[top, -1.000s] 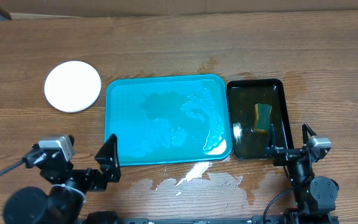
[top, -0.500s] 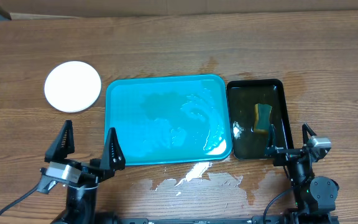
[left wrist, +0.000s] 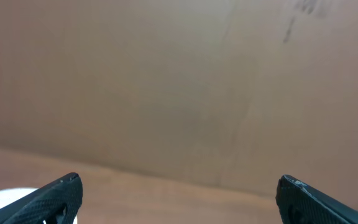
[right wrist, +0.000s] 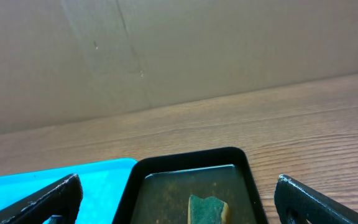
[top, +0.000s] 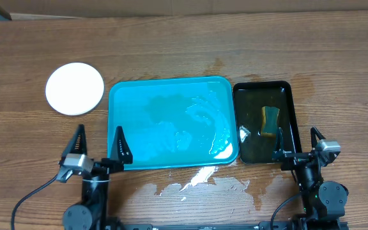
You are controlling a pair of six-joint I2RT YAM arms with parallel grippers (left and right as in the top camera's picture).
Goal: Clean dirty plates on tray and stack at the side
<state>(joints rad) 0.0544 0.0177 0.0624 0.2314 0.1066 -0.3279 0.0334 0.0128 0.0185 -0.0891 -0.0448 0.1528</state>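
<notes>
1. Here's the left gripper point(top: 99, 133), high at the near side, jaws spread wide, fingers pointing forward, empty.
2. Over to the right gripper point(top: 295, 137): well above the table too, jaws just as wide, nothing between them.

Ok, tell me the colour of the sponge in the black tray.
Yellow with a dark green side; the sponge shows best in the overhead view.
</notes>
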